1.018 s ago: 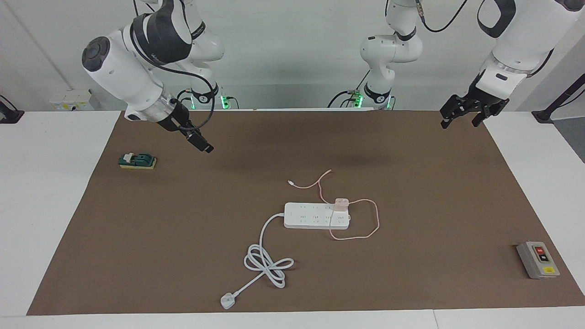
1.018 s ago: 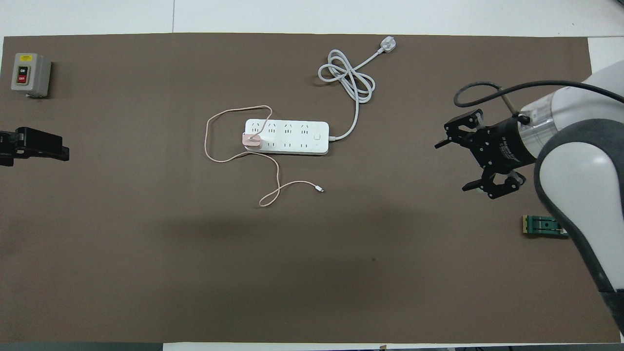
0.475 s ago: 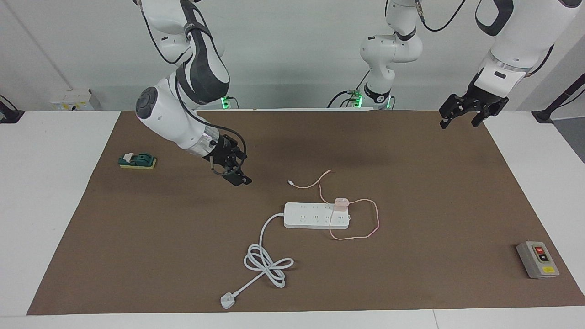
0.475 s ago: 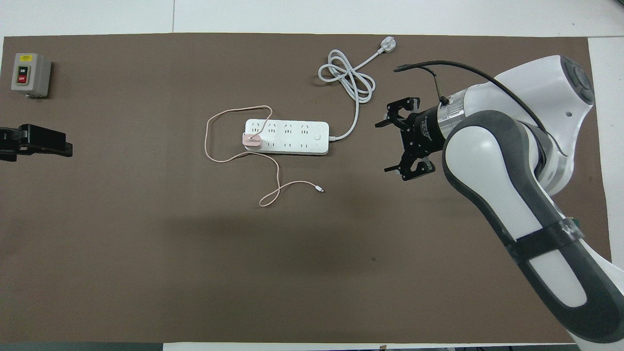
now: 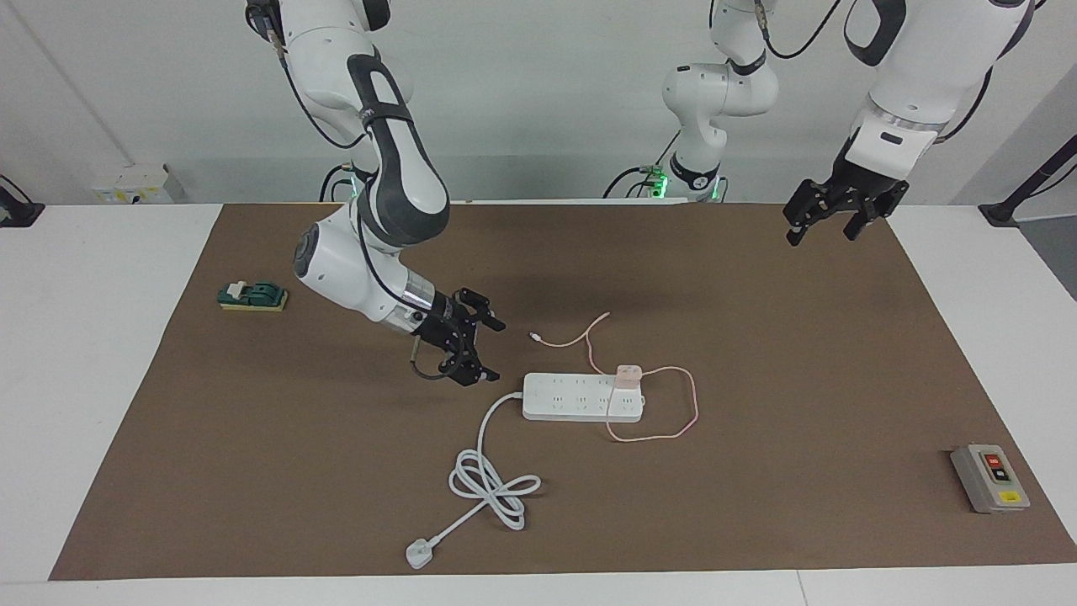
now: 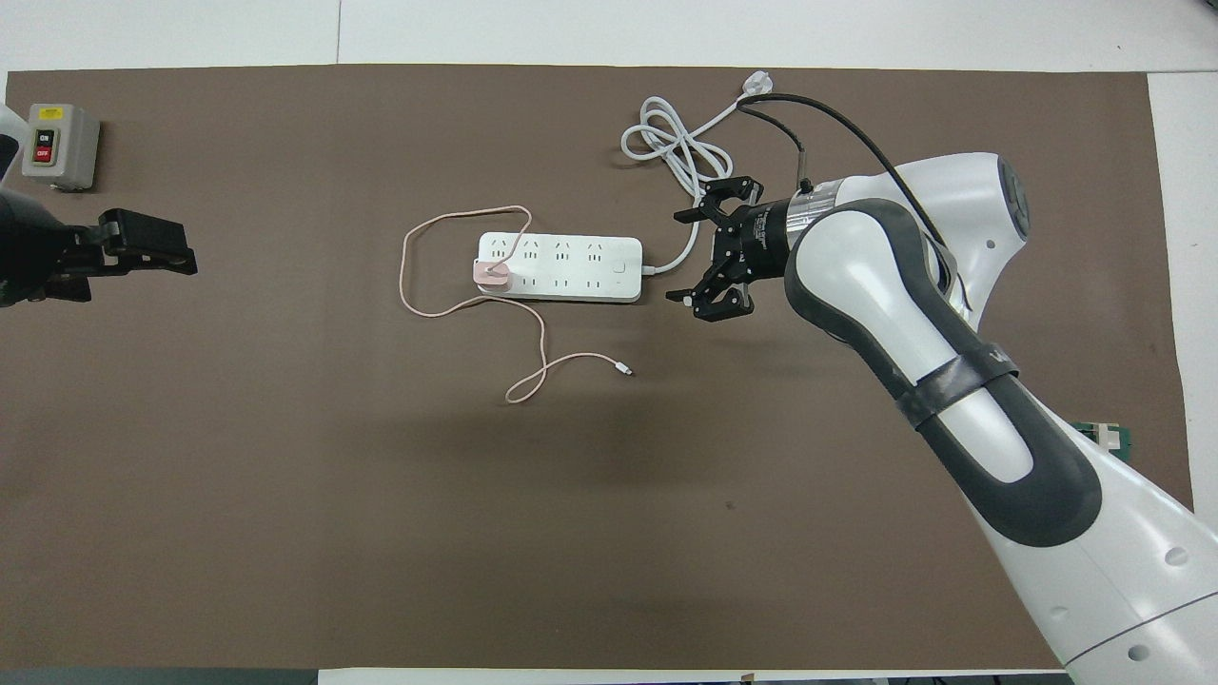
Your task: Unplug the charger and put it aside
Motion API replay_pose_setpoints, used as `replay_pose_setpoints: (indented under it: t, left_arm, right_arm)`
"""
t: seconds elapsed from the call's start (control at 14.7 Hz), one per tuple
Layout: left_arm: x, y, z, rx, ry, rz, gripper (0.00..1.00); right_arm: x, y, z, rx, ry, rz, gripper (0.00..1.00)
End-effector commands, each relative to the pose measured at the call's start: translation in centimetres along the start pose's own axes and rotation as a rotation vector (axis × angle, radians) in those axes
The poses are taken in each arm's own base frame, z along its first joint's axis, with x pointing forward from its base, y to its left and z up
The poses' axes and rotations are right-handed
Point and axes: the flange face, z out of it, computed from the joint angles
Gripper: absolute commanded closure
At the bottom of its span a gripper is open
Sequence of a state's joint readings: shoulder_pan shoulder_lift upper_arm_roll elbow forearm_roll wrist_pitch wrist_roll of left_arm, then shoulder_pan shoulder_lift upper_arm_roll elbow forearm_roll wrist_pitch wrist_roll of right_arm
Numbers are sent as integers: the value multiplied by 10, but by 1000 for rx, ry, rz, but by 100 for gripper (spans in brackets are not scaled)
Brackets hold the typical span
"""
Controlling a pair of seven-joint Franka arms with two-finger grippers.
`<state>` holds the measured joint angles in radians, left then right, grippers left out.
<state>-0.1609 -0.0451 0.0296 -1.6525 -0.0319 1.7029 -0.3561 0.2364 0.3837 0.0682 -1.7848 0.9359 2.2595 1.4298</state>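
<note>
Facing view: the white power strip (image 5: 583, 397) lies mid-mat on the brown mat (image 5: 252, 471), and everything here is placed from it. The charger (image 5: 628, 376), a pale pink cube, sits plugged into the strip's end toward the left arm; its thin pink cable loops off that end and trails nearer to the robots than the strip. The right gripper (image 5: 490, 349) hangs low over the mat just off the strip's corded end, jaws spread wide, touching nothing. The strip's thick white cord (image 5: 490, 480) coils farther from the robots than the strip, ending in a white plug. The left gripper (image 5: 818, 226) hangs well apart from the strip, over the mat's edge at the left arm's end, jaws spread and empty. A grey switch box (image 5: 989, 478) with a red and a black button lies well apart, toward the left arm's end. A green block (image 5: 252, 296) lies well apart, toward the right arm's end.

Overhead view: the right gripper (image 6: 683, 257) stands just beside the strip's (image 6: 559, 267) corded end, fingers apart. The charger (image 6: 492, 275) is seated in the other end. The switch box (image 6: 59, 146) reads "ON" and "OFF". The left gripper (image 6: 181, 257) waits over bare mat.
</note>
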Motion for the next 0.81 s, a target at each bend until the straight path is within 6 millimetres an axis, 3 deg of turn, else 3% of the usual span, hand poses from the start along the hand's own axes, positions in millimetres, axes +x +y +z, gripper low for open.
replay_pose_setpoints:
  t: [0.0,0.2,0.41,0.61,0.75]
  left_arm:
    - [-13,28,7,-21,21,-221,0]
    - [-30,56,21,-13,-6,-544,0]
    - [-32,72,36,-4,-17,-775,0]
    - [-27,109,78,53,-52,-959,0]
    - [-11,124,102,75,-66,-1050,0]
  right_arm:
    - [-8,-12,25,5,-25,30,0]
    - [1,-17,38,-3,-123,17,0]
    - [4,-13,44,-47,-159,-22,0]
    - [19,-15,54,-61,-164,-49,0]
    - [24,-16,59,-58,-188,-61,0]
